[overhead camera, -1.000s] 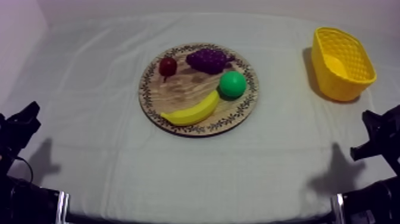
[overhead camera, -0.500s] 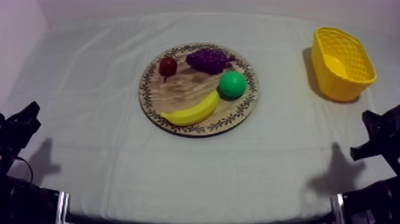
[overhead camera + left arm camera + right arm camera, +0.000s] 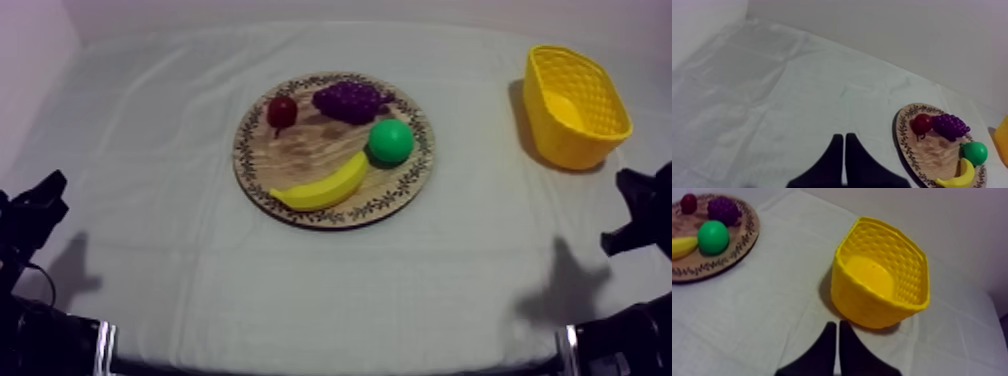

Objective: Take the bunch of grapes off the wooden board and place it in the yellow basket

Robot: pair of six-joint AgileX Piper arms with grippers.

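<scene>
My left pincer [image 3: 844, 136] sits low at its own side of the cloth [image 3: 150, 130], over bare fabric and well apart from the fruit. Its fingers lie together in a narrow wedge with nothing between them.

The board [image 3: 310, 145] is at the middle of the table. The small red fruit [image 3: 282, 110] is at its far left. The grapes [image 3: 350, 100] lie just beside that, at the board's far rim, so the thing I want is not yet picked up. A green fruit [image 3: 390, 142] sits near the grapes on their right and nearer side, and the banana [image 3: 325, 185] lies along the near rim.

The basket [image 3: 560, 140] stands well apart to the right, open side up, and I see nothing in it. My right pincer [image 3: 836, 323] is low just before it, fingers pressed together and holding nothing.

I judge the task to be at its very start, with my right arm just starting to move. Since the basket is on the right, my right arm looks the better choice. The next move calls for parting its fingers, carrying them across to the board's far rim, and coming down over the grapes from above, without knocking the small red fruit or the green fruit.
</scene>
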